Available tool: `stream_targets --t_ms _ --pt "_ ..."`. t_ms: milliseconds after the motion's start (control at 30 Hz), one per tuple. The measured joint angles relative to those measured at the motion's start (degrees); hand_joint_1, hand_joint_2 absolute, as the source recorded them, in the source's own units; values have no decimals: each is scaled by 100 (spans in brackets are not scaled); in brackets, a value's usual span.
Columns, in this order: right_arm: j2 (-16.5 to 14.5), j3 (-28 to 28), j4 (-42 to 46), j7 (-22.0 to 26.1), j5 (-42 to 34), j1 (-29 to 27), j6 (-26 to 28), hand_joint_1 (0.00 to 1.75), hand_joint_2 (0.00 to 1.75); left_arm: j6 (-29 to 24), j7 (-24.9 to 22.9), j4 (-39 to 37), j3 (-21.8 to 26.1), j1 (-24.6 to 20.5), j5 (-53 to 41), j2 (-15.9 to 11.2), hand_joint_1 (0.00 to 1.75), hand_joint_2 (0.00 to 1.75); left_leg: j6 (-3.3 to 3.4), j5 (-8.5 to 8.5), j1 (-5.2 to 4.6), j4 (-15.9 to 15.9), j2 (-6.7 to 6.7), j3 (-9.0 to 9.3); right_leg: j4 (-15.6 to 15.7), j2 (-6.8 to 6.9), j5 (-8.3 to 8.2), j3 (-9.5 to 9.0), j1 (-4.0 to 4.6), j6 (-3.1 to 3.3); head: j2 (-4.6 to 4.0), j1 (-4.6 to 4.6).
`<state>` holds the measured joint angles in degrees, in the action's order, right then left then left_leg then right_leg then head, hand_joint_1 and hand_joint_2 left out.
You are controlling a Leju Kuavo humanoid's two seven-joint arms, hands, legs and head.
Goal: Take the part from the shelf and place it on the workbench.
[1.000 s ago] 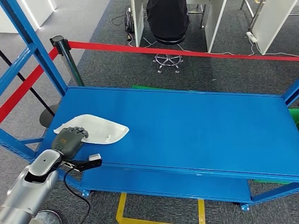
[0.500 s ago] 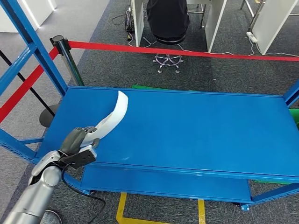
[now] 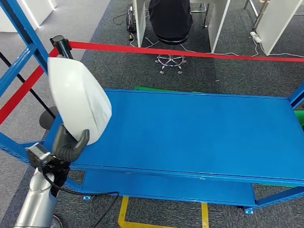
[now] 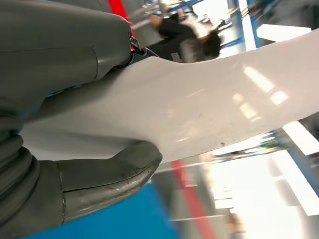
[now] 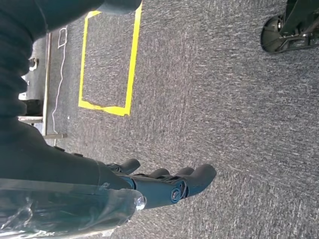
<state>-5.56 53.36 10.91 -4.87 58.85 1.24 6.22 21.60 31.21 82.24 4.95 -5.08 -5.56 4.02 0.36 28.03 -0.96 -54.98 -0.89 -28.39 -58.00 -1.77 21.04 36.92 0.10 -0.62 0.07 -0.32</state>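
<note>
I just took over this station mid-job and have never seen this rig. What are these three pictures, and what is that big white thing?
This is a two-armed humanoid robot. The head view looks forward and down from its body onto a blue shelf. The white thing is the part, a curved white panel, lifted off the shelf and gripped at its lower edge by the left robot hand. The left wrist view is taken from close behind that hand: grey thumb and fingers clamp the same glossy panel. The right wrist view looks down at grey carpet and yellow floor tape; the right robot hand hangs there holding nothing, fingers loosely extended.
</note>
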Motion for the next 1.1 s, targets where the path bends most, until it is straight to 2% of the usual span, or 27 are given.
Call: stream_targets --t_ms 67,267,600,767,867,900,933,967,1033,1067,1100 --pt "-10 33 -1 7 23 0 28 0 175 1 -7 306 118 126 274 188 175 175 4 4 -1 0 0 0 3 -1 2 0 -1 -3 0 1" --pt "-56 104 -1 -5 36 5 75 0 175 -147 44 955 232 479 209 558 175 175 10 7 -1 0 -1 -1 5 1 8 -1 -2 -12 0 -1" --pt "-112 167 -1 -9 -19 9 121 0 175 -125 195 1303 229 764 -18 717 175 175 25 18 -9 -14 0 -2 13 0 5 -3 -11 -23 0 -1" --pt "-191 309 0 0 -111 9 178 0 175 -373 555 1479 78 1145 -424 812 175 175 62 34 -22 -47 0 -16 16 -4 -1 -5 -24 -62 0 -2" --pt "-242 419 0 7 -165 3 213 0 175 -649 736 1539 -65 1441 -770 903 175 175 120 -26 -23 -26 4 -14 47 -9 -41 -12 -36 -132 0 -3" --pt "-253 454 1 6 -173 1 225 0 175 -746 744 1541 -117 1513 -842 928 175 175 138 -72 -3 3 10 -11 33 0 -9 6 -30 -161 0 -1" --pt "-261 484 1 3 -176 0 235 0 175 -843 745 1541 -171 1575 -862 946 175 175 149 -112 24 32 18 -12 -73 16 101 53 -22 -187 0 8" --pt "-270 509 2 1 -176 1 240 0 175 -951 746 1538 -225 1634 -845 956 175 175 154 -138 51 56 27 -16 -307 41 293 140 -21 -211 0 19" --pt "-295 554 2 -5 -184 2 221 0 175 -1217 746 1532 -356 1763 -760 932 175 175 156 -150 65 52 50 -36 -1050 97 757 370 -42 -255 0 36" --pt "-304 579 2 -7 -198 4 188 0 175 -1365 746 1525 -432 1829 -717 900 175 175 152 -153 67 44 62 -46 -1368 115 903 448 -55 -273 0 36" --pt "-313 612 2 -9 -223 7 141 0 175 -1525 746 1516 -521 1885 -679 857 175 175 146 -156 71 31 72 -60 -1516 125 948 445 -64 -287 0 34"
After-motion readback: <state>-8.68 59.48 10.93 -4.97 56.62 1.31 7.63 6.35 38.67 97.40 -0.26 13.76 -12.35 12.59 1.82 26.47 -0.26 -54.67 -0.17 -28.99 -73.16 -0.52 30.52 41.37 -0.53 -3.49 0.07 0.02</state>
